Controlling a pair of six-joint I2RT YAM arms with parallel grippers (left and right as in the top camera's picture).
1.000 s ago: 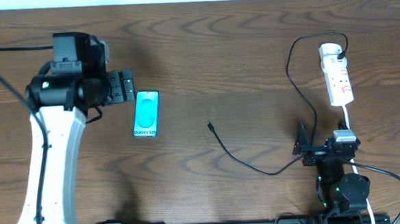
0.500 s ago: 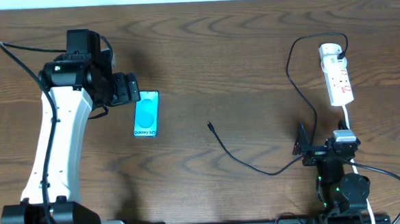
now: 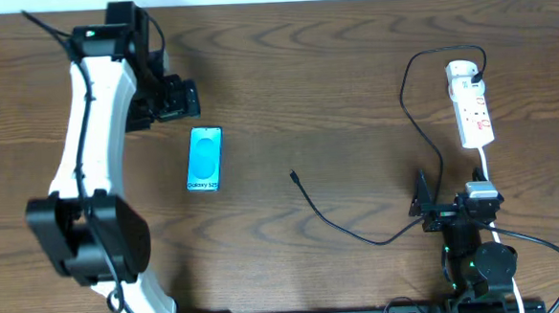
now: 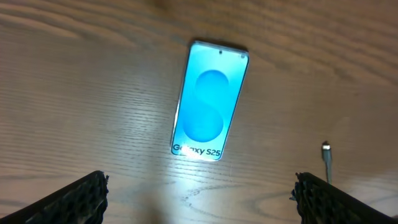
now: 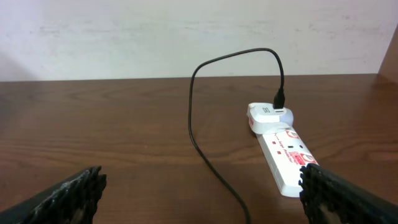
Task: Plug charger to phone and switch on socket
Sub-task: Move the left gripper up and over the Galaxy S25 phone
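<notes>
Now | charger (image 5: 189,121): likely light, limp; pinch stiff tip (image 4: 325,163) | left fingers (image 4: 78,200), right fingers (image 5: 68,198): wide open, empty

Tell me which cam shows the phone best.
Left wrist: the phone sits close and mid-frame, with its Galaxy S25 text readable. Overhead shows the whole phone, but small. Right wrist does not show it.

Left arm (image 3: 93,118) reaches far out, wrist turned inward, left gripper (image 3: 185,97) hanging with jaws spread wide. Right arm (image 3: 478,247) sits folded in tight, right gripper (image 3: 422,205) gaping wide too.
</notes>
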